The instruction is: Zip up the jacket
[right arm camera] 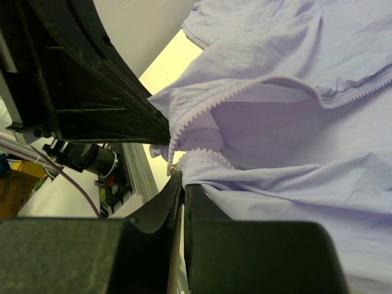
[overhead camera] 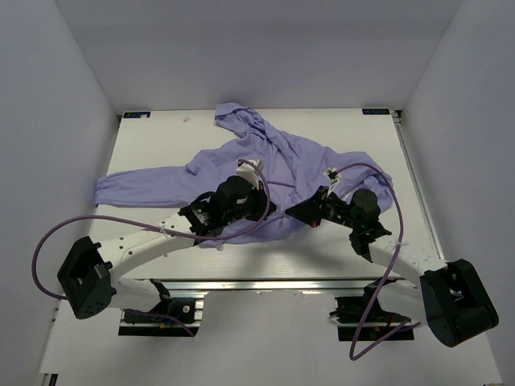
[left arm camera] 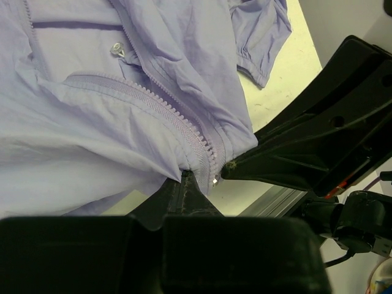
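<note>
Jacket, thin wrinkly lavender cloth, clamped in left tool and right tool

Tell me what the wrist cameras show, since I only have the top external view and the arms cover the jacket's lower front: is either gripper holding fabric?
Observer: Yes. In the left wrist view the left gripper is closed on a hem corner of the jacket, right at the bottom end of a row of zipper teeth.
Operator: And the right one?
Observer: The right gripper pinches a hem corner too, also where a row of teeth ends.
Operator: Are the two sides joined yet?
Observer: Not in the right wrist view: two rows of teeth lie apart there, with fabric showing between them.
</note>
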`<state>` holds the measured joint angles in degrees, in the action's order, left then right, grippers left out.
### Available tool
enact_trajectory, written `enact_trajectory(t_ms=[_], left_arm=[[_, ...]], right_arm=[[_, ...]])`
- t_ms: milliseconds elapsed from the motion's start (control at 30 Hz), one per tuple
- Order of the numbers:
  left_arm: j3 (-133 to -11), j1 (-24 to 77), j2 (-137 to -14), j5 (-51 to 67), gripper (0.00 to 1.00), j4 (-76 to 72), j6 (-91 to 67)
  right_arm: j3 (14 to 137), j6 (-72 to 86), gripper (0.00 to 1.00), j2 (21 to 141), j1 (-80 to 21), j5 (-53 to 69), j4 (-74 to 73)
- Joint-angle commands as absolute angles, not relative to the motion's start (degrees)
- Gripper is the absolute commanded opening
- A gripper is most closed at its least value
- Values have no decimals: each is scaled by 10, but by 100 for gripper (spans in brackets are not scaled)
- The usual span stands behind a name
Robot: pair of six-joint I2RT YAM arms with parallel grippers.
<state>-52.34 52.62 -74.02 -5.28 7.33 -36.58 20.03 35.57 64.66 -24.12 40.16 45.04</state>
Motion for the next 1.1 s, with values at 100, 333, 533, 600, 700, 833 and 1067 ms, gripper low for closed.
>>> enact_trajectory(t_ms=[100, 333, 533, 600, 700, 833, 1067], left_arm=[[-546, 527, -741, -54, 0, 73, -381], [-550, 527, -722, -83, 0, 86, -385], [-555, 527, -719, -92, 0, 88, -392], [-556, 527, -716, -92, 0, 85, -394], [-554, 527, -715, -81, 0, 76, -396], [-560, 527, -726, -63, 0, 75, -400], [-555, 527, -719, -69, 0, 68, -403]], right_arm=[[200, 351, 0, 637, -244, 393, 477], [192, 349, 0, 630, -244, 393, 466], [185, 360, 0, 621, -246, 386, 482], [184, 361, 0, 617, -249, 383, 486], [185, 361, 0, 614, -254, 376, 490], [187, 350, 0, 615, -261, 373, 484], [187, 346, 0, 611, -264, 365, 475]])
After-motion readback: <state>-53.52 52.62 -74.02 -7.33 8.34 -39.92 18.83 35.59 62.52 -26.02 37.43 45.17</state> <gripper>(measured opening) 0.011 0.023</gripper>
